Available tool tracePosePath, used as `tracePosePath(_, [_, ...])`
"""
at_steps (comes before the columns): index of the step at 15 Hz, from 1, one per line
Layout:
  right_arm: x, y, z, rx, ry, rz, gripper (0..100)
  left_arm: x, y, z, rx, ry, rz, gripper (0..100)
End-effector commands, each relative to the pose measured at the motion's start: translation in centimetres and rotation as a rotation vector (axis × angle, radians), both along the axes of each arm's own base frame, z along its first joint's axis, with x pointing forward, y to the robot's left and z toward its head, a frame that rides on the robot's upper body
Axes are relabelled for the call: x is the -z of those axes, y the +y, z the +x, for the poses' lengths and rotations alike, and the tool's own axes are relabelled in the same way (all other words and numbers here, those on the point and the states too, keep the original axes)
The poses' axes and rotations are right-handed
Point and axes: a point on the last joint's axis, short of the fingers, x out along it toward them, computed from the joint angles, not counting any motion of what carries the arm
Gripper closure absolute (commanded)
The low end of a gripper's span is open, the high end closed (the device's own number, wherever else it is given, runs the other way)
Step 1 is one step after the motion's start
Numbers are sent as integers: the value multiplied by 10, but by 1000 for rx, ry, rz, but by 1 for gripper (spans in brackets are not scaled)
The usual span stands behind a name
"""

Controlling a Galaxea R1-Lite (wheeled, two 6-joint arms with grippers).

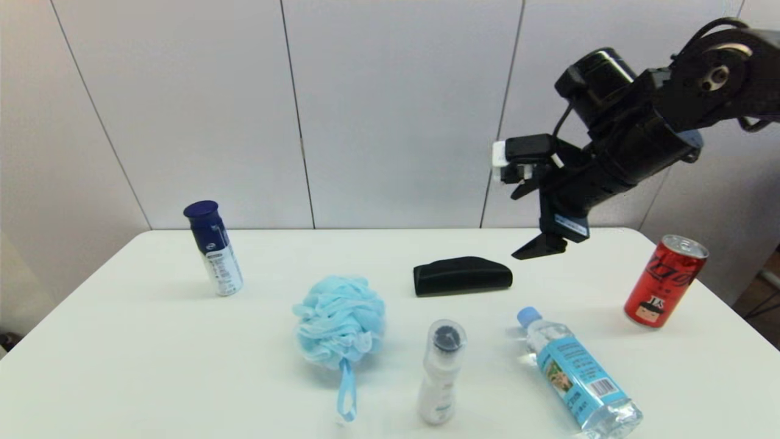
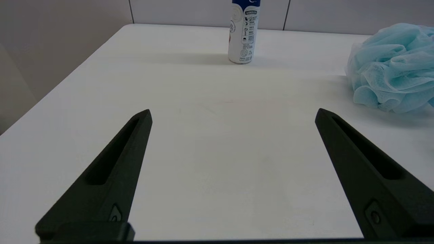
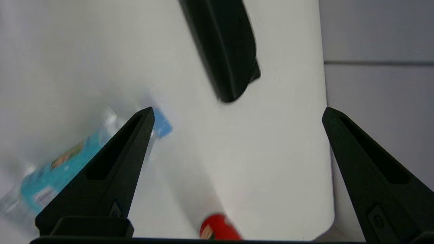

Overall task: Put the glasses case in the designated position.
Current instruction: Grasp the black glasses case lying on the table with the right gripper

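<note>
While right end effector (image 1: 542,244) hovers spread | glasses case (image 1: 462,276) on white table (image 1: 152,341)

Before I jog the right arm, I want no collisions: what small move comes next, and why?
Probably lower the right gripper toward the glasses case and a little to the robot's left. Its jaws are open and empty, raised off the table beyond the case's right end, and the case lies untouched.

Matte glasses case (image 1: 462,275), smooth table (image 1: 152,341)
</note>
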Motion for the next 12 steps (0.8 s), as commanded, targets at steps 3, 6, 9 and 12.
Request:
tracePosePath(3, [41, 17, 37, 5, 4, -31, 0, 0, 0, 0, -1, 2, -1, 0])
tracePosePath(6, [54, 19, 45, 8, 27, -48, 0, 0, 0, 0, -1, 2, -1, 0])
tracePosePath(9, [65, 20, 50, 6, 46, -72, 0, 0, 0, 0, -1, 2, -1, 0])
tracePosePath(12, [77, 23, 56, 7, 68, -91, 0, 0, 0, 0, -1, 2, -1, 0])
